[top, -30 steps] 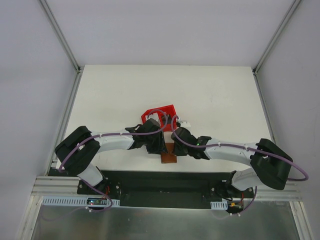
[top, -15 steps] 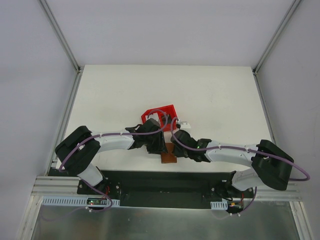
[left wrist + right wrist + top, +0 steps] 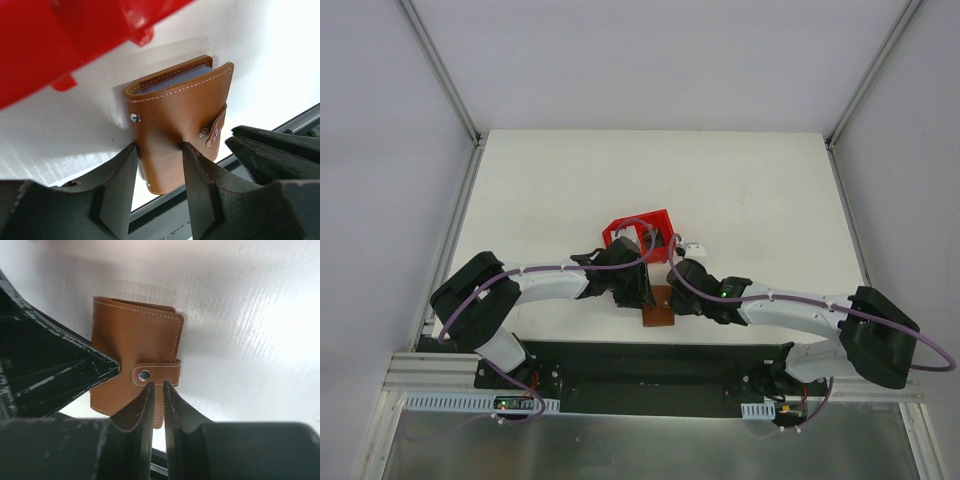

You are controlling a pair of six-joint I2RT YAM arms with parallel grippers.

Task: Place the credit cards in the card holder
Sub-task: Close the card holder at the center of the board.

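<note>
Task thing: brown leather-like folding card holder [image 3: 172, 125], closed, strap across its face but not snapped.
Location: lies at the near edge of the white tabletop [image 3: 740, 190], between the two wrists; its near end stops just short of the edge and the black base rail [image 3: 650, 362].
Long axis: runs near to far, a little askew to the tabletop edge.
Facing: fold on the robot's left, strap wrapping round the right edge; the far end is open.
Contents: edges of pale blue-grey credit cards [image 3: 172, 82] show between the covers at that far end.
Left pincer [image 3: 159, 150]: about half spread and holding the holder's near-left part, one finger [image 3: 117, 190] against the left edge, the other on the face.
Right pincer [image 3: 156, 386]: narrow, a thin slit between the fingers; tips sit at the strap's near edge, just below the round metal snap [image 3: 144, 374]; nothing is seen clamped in the slit.
Edges: red plastic bin [image 3: 60, 40] stands just beyond the holder's far end, apart from it, a strip of tabletop between.
Open room: wide bare tabletop lies to the far side and on both flanks; the near side is crowded by both arms.
Markings: pale stitching runs round the covers and strap; two small metal studs sit on the face near the fold.
</note>
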